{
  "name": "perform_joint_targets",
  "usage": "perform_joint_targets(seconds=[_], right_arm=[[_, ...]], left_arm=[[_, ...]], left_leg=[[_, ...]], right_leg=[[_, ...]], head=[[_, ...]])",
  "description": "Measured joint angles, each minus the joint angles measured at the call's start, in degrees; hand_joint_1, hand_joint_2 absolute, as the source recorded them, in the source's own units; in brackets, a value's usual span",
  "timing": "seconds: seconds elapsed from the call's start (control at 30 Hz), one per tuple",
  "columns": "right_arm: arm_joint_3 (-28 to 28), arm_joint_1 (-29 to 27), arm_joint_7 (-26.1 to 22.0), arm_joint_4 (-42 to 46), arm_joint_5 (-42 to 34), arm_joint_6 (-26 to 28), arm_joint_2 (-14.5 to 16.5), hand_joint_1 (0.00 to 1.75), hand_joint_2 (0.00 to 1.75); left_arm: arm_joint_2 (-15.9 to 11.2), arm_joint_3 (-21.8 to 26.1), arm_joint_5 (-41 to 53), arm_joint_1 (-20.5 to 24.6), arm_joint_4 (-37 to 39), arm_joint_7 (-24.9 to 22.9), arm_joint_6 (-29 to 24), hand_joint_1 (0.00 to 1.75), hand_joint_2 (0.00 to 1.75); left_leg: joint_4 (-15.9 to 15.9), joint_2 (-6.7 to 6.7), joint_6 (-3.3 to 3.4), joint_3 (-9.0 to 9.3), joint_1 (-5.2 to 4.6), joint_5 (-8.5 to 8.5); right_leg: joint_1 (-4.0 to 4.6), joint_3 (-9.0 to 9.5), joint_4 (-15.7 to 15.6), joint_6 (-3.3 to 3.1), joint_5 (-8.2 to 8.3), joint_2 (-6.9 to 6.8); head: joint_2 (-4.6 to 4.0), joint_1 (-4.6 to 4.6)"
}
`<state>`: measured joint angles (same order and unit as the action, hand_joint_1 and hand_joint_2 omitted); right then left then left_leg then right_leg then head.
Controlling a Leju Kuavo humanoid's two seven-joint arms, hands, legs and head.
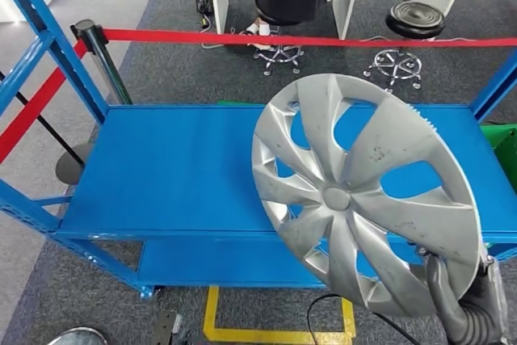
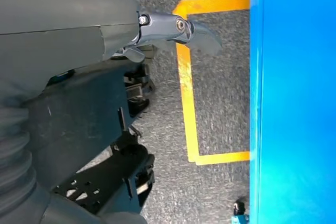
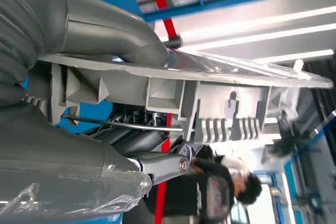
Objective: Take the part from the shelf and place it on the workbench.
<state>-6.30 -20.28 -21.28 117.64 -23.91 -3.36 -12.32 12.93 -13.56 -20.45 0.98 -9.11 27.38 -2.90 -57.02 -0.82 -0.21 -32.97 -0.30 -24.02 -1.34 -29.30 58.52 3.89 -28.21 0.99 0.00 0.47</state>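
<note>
The right hand (image 1: 469, 300), at the lower right of the head view, is gripping the silver hubcap (image 1: 359, 191) by its rim, lifting it clear of the blue shelf (image 1: 170, 167). The left hand (image 2: 174, 30) is hanging empty, fingers loosely apart. Next, it seems, comes carrying the hubcap to the workbench.

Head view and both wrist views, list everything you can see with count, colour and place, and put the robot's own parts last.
Wheel cover: one, silver, held up tilted over the right part of the shelf.
Shelf: one, blue metal, across the middle, a lower level beneath.
Barrier tape: one, red, stretched behind the shelf from a black post.
Floor marking: one, yellow outline, on grey carpet below the shelf's front edge.
Stools: two, chrome star bases, behind the tape.
Person: one, dark top, beyond the tape.
Left hand: one, grey, hanging over the floor marking, holding nothing.
Right hand: one, grey, gripping the wheel cover's lower rim.
</note>
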Motion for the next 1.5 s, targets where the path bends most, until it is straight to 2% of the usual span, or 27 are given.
perform_joint_targets(seconds=[0.07,0.1,0.17,0.23,0.27,0.3,0.33,0.4,0.47,0.57,0.63,0.73,0.77,0.83,0.9,0.97,1.0,1.07,1.1,1.13,1.23,1.27,1.3,1.33,1.37,1.43,1.5], right_arm=[[-1.54,2.01,0.02,-1.1,0.91,1.25,0.55,1.75,1.75],[-2.18,2.83,0.02,-1.63,1.13,1.59,0.78,1.75,1.75],[-3.07,3.96,0.01,-2.36,1.27,1.9,1.09,1.75,1.75],[-3.69,4.58,0.0,-2.96,1.32,2.01,1.27,1.75,1.75],[-3.93,4.74,-0.01,-3.23,1.32,2.04,1.33,1.75,1.75],[-4.1,4.86,-0.01,-3.47,1.33,2.06,1.38,1.75,1.75],[-4.22,4.96,-0.01,-3.64,1.34,2.08,1.42,1.75,1.75],[-4.44,5.15,-0.02,-3.8,1.37,2.11,1.51,1.75,1.75],[-4.59,5.31,-0.05,-3.83,1.48,2.28,1.56,1.75,1.75],[-4.74,5.24,-0.32,-3.87,2.47,2.91,1.57,1.75,1.75],[-4.81,4.6,-0.99,-3.93,3.88,3.17,1.57,1.75,1.75],[-4.87,3.17,-2.08,-3.96,6.07,3.08,1.51,1.75,1.75],[-4.89,2.71,-2.19,-3.92,6.69,3.06,1.49,1.75,1.75],[-4.97,1.89,-2.21,-3.77,7.9,3.32,1.47,1.75,1.75],[-5.09,1.34,-2.54,-3.45,9.47,4.1,1.46,1.75,1.75],[-5.22,0.97,-3.37,-2.93,11.44,5.38,1.46,1.75,1.75],[-5.27,0.64,-3.89,-2.58,12.26,6.11,1.46,1.75,1.75],[-5.29,-0.95,-4.99,-1.5,13.01,7.41,1.46,1.75,1.75],[-5.2,-2.22,-5.62,-0.67,12.94,7.85,1.42,1.75,1.75],[-5.01,-3.76,-6.28,0.32,12.62,8.09,1.32,1.75,1.75],[-3.84,-8.15,-7.82,3.45,11.11,7.37,0.84,1.75,1.75],[-3.24,-9.21,-7.97,4.19,10.68,6.53,0.72,1.75,1.75],[-2.54,-10.05,-7.97,4.72,10.33,5.43,0.65,1.75,1.75],[-1.78,-10.65,-7.91,5.08,10.12,4.28,0.63,1.75,1.75],[-1.04,-11.02,-7.86,5.31,10.02,3.28,0.63,1.75,1.75],[0.17,-11.23,-7.79,5.7,10.22,1.79,0.63,1.75,1.75],[0.78,-10.72,-7.5,5.96,11.46,0.92,0.72,1.75,1.75]], left_arm=[[-0.03,0.06,0.02,0.02,0.0,0.36,0.25,0.0,1.75],[-0.04,0.08,0.02,0.03,0.0,0.45,0.28,0.0,1.75],[-0.04,0.11,0.08,0.07,0.0,0.56,0.31,0.0,1.75],[-0.05,0.14,0.14,0.08,0.0,0.61,0.32,0.0,1.75],[-0.05,0.15,0.15,0.08,0.0,0.61,0.32,0.0,1.75],[-0.05,0.16,0.16,0.08,0.0,0.62,0.32,0.0,1.75],[-0.05,0.17,0.16,0.09,0.0,0.62,0.32,0.0,1.75],[-0.05,0.18,0.17,0.16,-0.01,0.62,0.32,0.0,1.75],[-0.02,0.18,0.21,0.24,-0.01,0.67,0.35,0.0,1.75],[0.12,0.2,0.22,0.21,0.0,0.37,0.43,0.0,1.75],[0.31,0.22,0.28,0.26,0.0,-0.21,0.44,0.0,1.75],[0.43,0.2,0.87,0.34,-0.01,-0.37,0.51,0.0,1.75],[0.42,0.16,1.07,0.34,-0.01,-0.21,0.56,0.0,1.75],[0.4,0.07,1.28,0.32,0.0,0.11,0.65,0.0,1.75],[0.4,-0.08,1.27,0.35,-0.01,0.25,0.67,0.0,1.75],[0.41,-0.22,1.29,0.37,-0.02,0.22,0.71,0.0,1.75],[0.42,-0.27,1.32,0.39,-0.02,-0.01,0.78,0.0,1.75],[0.41,-0.38,1.46,0.36,-0.01,-0.89,0.87,0.0,1.75],[0.4,-0.46,1.52,0.35,-0.01,-1.34,0.85,0.0,1.75],[0.4,-0.52,1.54,0.34,0.0,-1.66,0.75,0.0,1.75],[0.4,-0.6,1.16,0.41,0.0,-1.94,0.38,0.0,1.75],[0.39,-0.59,0.99,0.43,0.0,-1.97,0.3,0.0,1.75],[0.39,-0.57,0.79,0.46,0.0,-2.02,0.26,0.0,1.75],[0.38,-0.56,0.55,0.49,0.0,-2.12,0.26,0.0,1.75],[0.37,-0.54,0.32,0.53,0.0,-2.25,0.26,0.0,1.75],[0.38,-0.52,0.01,0.61,-0.01,-2.47,0.37,0.0,1.75],[0.42,-0.5,-0.07,0.65,-0.02,-2.48,0.76,0.0,1.75]], left_leg=[[-0.24,0.02,-0.63,-0.56,0.09,0.11],[-1.0,0.05,-0.93,-1.11,0.16,-0.81],[-5.84,0.11,-1.51,-3.27,0.26,-5.08],[-13.2,0.12,-1.8,-5.79,0.28,-9.34],[-15.46,0.12,-1.78,-6.25,0.28,-9.98],[-15.86,0.12,-1.65,-5.78,0.27,-9.43],[-14.27,0.12,-1.45,-4.32,0.25,-7.99],[-6.85,0.11,-0.85,0.85,0.11,-5.27],[-0.29,0.07,-0.3,4.88,-0.1,-4.84],[1.53,0.09,0.56,4.99,-0.29,-4.4],[1.76,0.21,1.4,4.1,-0.15,-3.24],[1.76,0.26,2.07,2.24,-0.18,-1.58],[1.7,0.27,2.09,1.54,-0.24,-1.03],[1.6,0.28,1.99,0.15,-0.35,0.02],[1.42,0.25,1.68,-1.04,-0.43,0.98],[1.1,0.21,1.19,-1.77,-0.59,1.81],[0.99,0.2,0.9,-1.97,-0.62,2.21],[0.9,0.16,0.3,-2.25,-0.52,2.85],[0.54,0.15,-0.07,-2.53,-0.46,2.22],[-0.6,0.15,-0.44,-3.0,-0.39,0.48],[-9.56,0.19,-1.42,-5.2,0.02,-8.18],[-12.76,0.19,-1.61,-5.63,0.15,-9.58],[-14.73,0.19,-1.74,-5.46,0.25,-9.55],[-14.94,0.19,-1.8,-4.5,0.32,-8.33],[-13.19,0.19,-1.82,-2.64,0.39,-6.58],[-5.68,0.17,-1.76,2.96,0.49,-4.59],[0.87,0.07,-1.21,6.97,0.43,-5.34]], right_leg=[[-0.03,-0.99,0.21,-0.99,0.52,-0.04],[-0.07,-1.49,0.24,-1.58,0.88,-0.15],[-0.13,-2.63,0.2,-2.54,1.73,-0.49],[0.02,-3.98,0.24,-2.97,2.65,-0.78],[0.13,-4.63,0.26,-3.02,3.1,-0.89],[0.24,-5.23,0.27,-3.02,3.54,-0.97],[0.33,-5.78,0.28,-2.95,3.98,-1.0],[0.5,-6.68,0.3,-2.65,4.84,-0.97],[0.62,-7.22,0.24,-2.1,5.76,-0.94],[0.46,-7.54,-0.19,-1.07,6.95,-0.96],[0.34,-8.48,1.68,-0.53,4.46,-0.93],[0.33,-10.93,11.55,-0.09,-3.43,-0.92],[0.35,-11.17,14.4,-0.02,-4.45,-0.92],[0.36,-9.25,15.01,-0.04,-2.88,-0.93],[0.38,-3.77,8.21,-0.31,-0.46,-0.93],[0.54,1.37,0.39,-0.58,-0.88,-0.87],[0.66,2.42,-1.58,-0.75,-1.53,-0.84],[0.74,2.08,-2.09,-1.44,-1.25,-0.97],[0.69,1.72,-2.11,-1.93,-0.8,-1.12],[0.59,1.25,-2.19,-2.43,-0.24,-1.29],[0.46,-0.75,-2.23,-3.14,1.69,-1.46],[0.46,-1.57,-2.17,-3.11,2.33,-1.44],[0.45,-2.43,-2.07,-3.02,2.95,-1.43],[0.42,-3.28,-1.95,-2.85,3.52,-1.41],[0.36,-4.07,-1.81,-2.62,4.04,-1.38],[0.33,-5.3,-1.4,-1.98,4.92,-1.3],[0.43,-6.24,-1.05,-1.24,5.97,-1.25]], head=[[0.01,-0.04],[0.01,-0.12],[0.0,-0.33],[0.0,-0.44],[0.0,-0.43],[0.01,-0.43],[0.01,-0.43],[0.02,-0.44],[0.01,-0.41],[0.01,-0.42],[0.0,-0.3],[0.01,-0.09],[0.01,-0.07],[0.01,-0.07],[0.01,-0.06],[0.02,-0.14],[0.02,-0.17],[0.02,-0.17],[0.02,-0.18],[0.02,-0.3],[0.02,-0.65],[0.02,-0.67],[0.02,-0.66],[0.02,-0.67],[0.02,-0.67],[0.01,-0.69],[0.01,-0.69]])
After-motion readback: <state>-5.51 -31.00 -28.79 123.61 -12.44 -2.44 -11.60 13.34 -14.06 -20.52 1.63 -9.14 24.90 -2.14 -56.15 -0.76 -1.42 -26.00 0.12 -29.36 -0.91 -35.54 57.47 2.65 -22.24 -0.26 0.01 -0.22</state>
